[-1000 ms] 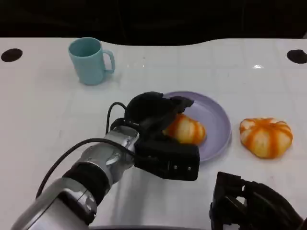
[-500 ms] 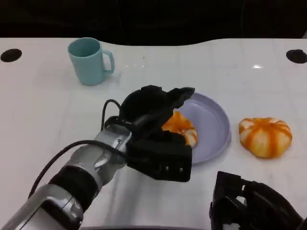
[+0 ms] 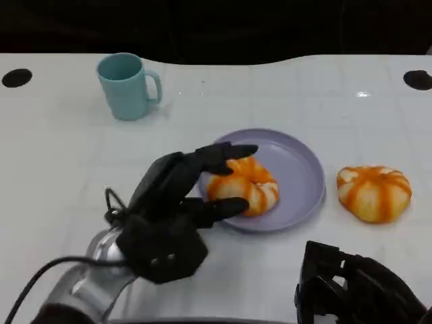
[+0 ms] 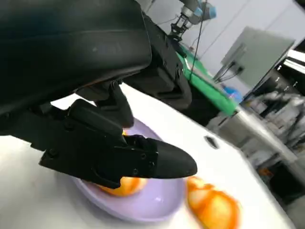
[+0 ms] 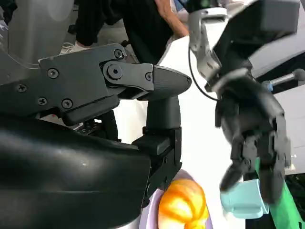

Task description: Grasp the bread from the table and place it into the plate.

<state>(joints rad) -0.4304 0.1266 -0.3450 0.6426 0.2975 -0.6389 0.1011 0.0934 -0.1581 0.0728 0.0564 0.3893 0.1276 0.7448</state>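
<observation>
Head view: we see the orange-and-white striped bread roll (image 3: 244, 187) lying on the left part of the round lilac plate (image 3: 305, 177), which rests on the white table (image 3: 61, 155). Our left hand (image 3: 177, 199) sits at the plate's left edge with its black fingers (image 3: 219, 156) spread apart, one reaching over the roll's far side and another lying at its near side; they hold nothing, though we cannot tell whether a fingertip touches the bread. A second striped orange bread roll (image 3: 374, 192) sits on the table just right of the plate, apart from it. A light blue ceramic mug (image 3: 126, 85) stands upright toward the far left, well apart from the plate, its handle turned to the right. Our right hand (image 3: 354, 287) rests low at the near right edge of the table; how its fingers lie we cannot tell. From the left wrist we see a black finger (image 4: 143, 160) stretched above the roll on the plate, with the second roll beside the plate's rim.
</observation>
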